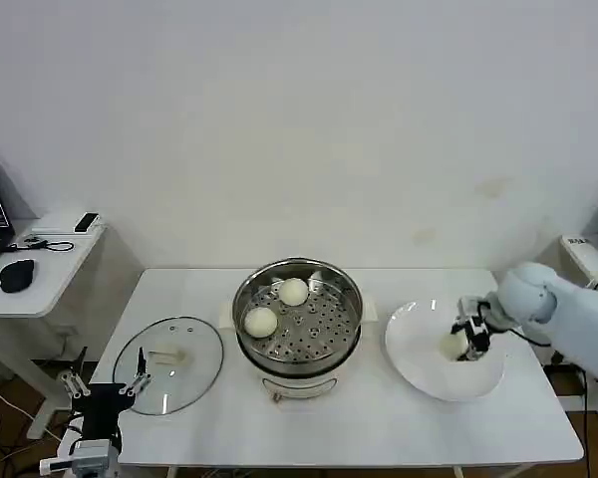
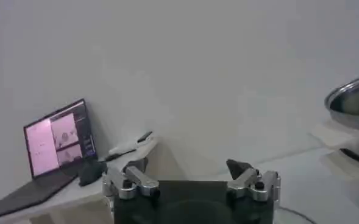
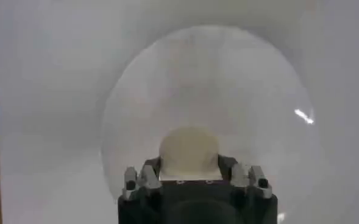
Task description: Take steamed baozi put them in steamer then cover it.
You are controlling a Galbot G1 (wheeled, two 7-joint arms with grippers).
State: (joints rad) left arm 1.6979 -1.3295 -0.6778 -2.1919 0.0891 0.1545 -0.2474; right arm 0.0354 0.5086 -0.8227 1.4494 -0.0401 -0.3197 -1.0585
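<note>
No legible writing seen. Steamer (image 1: 297,324) at tabletop (image 1: 379,428) centre holds two baozi (image 1: 261,322) on its perforated tray. The plate (image 1: 419,358) near the right edge holds one baozi (image 1: 453,345), grasped by the right pincer (image 1: 468,341), arm reaching in from the right. Cover (image 1: 169,363) lies near the left edge. Left pincer (image 1: 105,384) hangs released at the front-left corner.
</note>
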